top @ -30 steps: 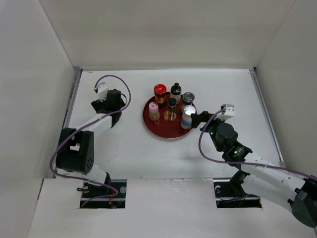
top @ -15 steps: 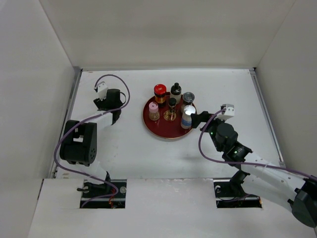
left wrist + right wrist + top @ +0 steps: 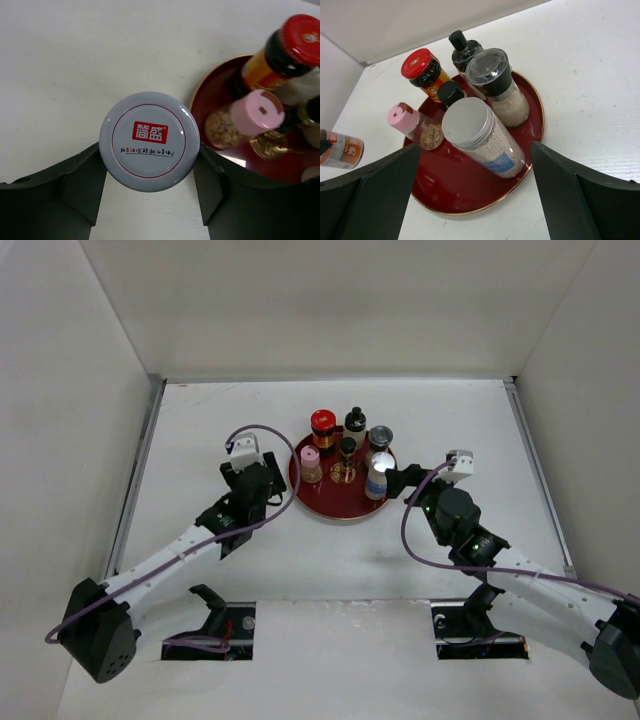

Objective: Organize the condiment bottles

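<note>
A white-lilac-capped jar (image 3: 149, 141) with a red logo sits between my left gripper's (image 3: 149, 150) fingers (image 3: 80, 185), which press on both sides of its cap. This gripper (image 3: 268, 483) hovers just left of the dark-red tray (image 3: 330, 508); the jar also shows in the right wrist view (image 3: 340, 149). On the tray stand the red-capped (image 3: 322, 421), pink-capped (image 3: 310, 456), black-capped (image 3: 355, 418), grey-lidded (image 3: 379, 437) and silver-capped (image 3: 466, 122) bottles. My right gripper (image 3: 397, 477) is open just right of the tray, its fingers (image 3: 380, 195) apart from the bottles.
A second small black-capped bottle (image 3: 347, 447) stands mid-tray. White walls close off the table at the back and both sides. The tray's near left part is bare red surface.
My left arm has swung from the table's far left over to the tray's left edge. The right arm and the bottles on the tray have not moved.
</note>
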### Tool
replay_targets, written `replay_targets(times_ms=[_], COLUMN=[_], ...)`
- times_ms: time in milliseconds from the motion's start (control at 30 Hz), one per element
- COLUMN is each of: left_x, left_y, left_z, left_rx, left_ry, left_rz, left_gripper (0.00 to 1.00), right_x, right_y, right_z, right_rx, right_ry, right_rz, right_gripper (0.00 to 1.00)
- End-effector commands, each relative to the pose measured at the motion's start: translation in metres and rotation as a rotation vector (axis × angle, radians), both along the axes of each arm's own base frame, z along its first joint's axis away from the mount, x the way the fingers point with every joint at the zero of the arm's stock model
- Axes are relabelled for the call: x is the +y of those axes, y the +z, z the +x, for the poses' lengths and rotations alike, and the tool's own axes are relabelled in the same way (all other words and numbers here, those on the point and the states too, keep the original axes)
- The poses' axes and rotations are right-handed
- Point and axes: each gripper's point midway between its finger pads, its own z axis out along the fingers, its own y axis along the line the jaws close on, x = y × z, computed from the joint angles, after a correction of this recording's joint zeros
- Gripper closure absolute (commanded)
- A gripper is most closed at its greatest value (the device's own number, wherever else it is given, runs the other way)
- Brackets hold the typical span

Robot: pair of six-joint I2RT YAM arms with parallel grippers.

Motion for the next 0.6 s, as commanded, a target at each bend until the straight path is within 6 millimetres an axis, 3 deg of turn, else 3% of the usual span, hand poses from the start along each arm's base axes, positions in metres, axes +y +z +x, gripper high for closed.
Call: replay_targets(times_ms=[0, 167, 300, 400, 567], left_x=[-0.017, -0.096, -0.151, -0.181, -0.212], left_y=[0.030, 0.056, 0.063, 0.053, 0.021], left_z=[-0.013, -0.024, -0.016, -0.003, 0.014], left_rx=[-0.086, -0.112, -0.135, -0.133, -0.101], left_ry=[-0.032, -0.219, -0.325, -0.368, -0.395], left_rz=[-0.034, -0.060, -0.113, -0.133, -0.112], left_gripper=[0.67, 0.67, 0.67, 0.66, 0.66], right_x=[0.005, 0.005, -0.001, -0.009, -0.016], right_y=[0.025, 0.025, 0.027, 0.029, 0.030], right_z=[0.000, 0.000, -0.001, 0.000, -0.001], right_rx=[-0.063, -0.062, -0.074, -0.079, -0.082], right_ry=[0.015, 0.017, 0.000, -0.020, -0.038], right_rz=[0.052, 0.055, 0.071, 0.076, 0.100], right_gripper=[0.02, 0.06, 0.06, 0.05, 0.05])
